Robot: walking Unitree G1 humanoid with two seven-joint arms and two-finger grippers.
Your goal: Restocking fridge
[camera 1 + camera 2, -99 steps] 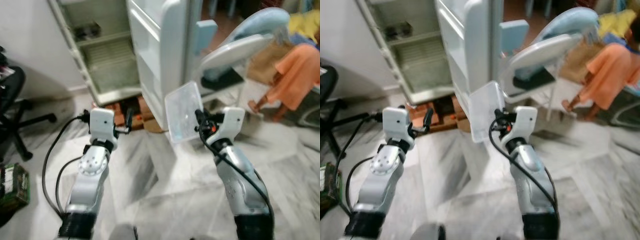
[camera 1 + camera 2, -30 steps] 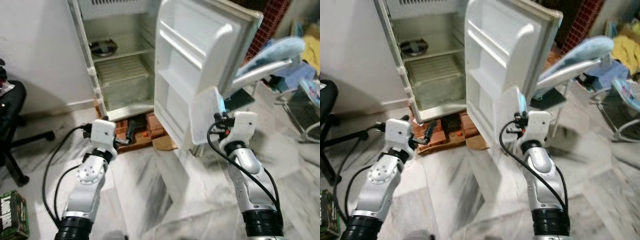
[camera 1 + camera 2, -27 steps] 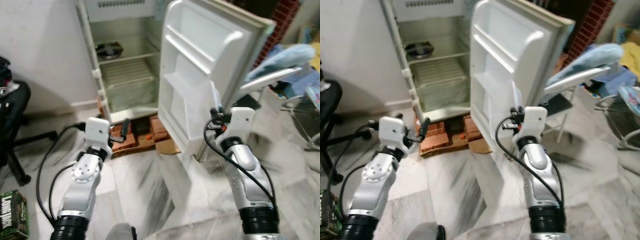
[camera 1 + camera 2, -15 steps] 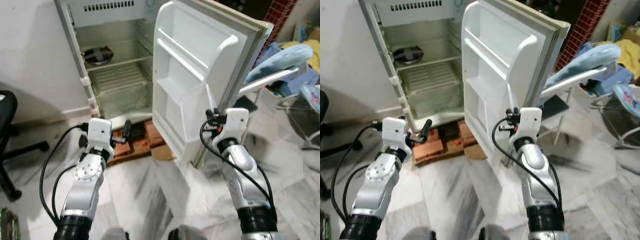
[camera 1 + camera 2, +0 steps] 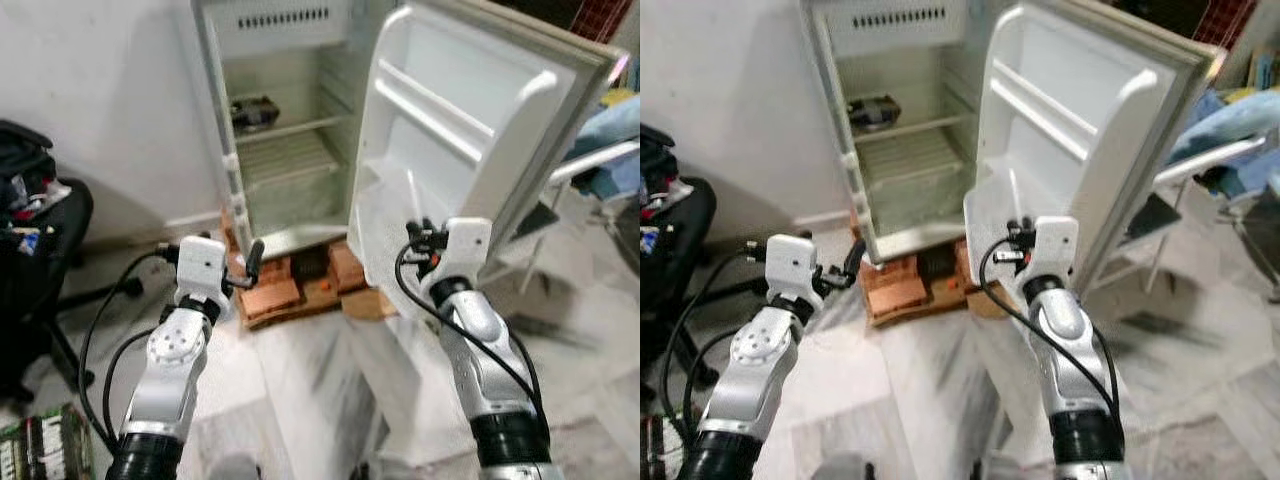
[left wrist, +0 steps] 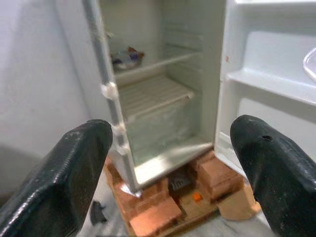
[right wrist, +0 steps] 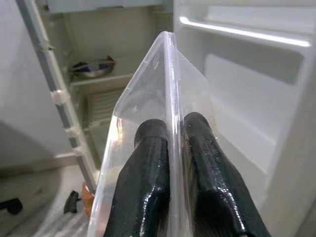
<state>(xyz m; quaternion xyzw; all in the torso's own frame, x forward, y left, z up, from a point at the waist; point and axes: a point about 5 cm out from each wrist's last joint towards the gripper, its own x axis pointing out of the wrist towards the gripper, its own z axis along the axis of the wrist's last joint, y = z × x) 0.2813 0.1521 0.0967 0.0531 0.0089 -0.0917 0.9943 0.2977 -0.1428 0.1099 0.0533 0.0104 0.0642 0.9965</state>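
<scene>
One white fridge [image 5: 290, 120] is standing open in the upper middle of the left eye view, raised on reddish bricks [image 5: 300, 290], its smooth moulded door [image 5: 470, 130] swung out toward the upper right. Wire shelves are ribbed and pale inside, and a dark round dish [image 5: 255, 112] is sitting on the upper shelf. Grey-veined marble floor [image 5: 320, 400] is spreading across the lower frame, and a black office chair [image 5: 40, 250] is standing at the left edge. A thin, clear plastic container [image 7: 158, 128], flat-walled with rounded corners, is being gripped by the right gripper [image 7: 173, 148], whose glossy black fingers [image 7: 148, 163] are clamped on either side of its rim; it is being held up just in front of the door's lower shelf. The left gripper [image 6: 168, 148] is being held spread apart with nothing between its fingers, pointing toward the fridge's interior at lower centre-left.
</scene>
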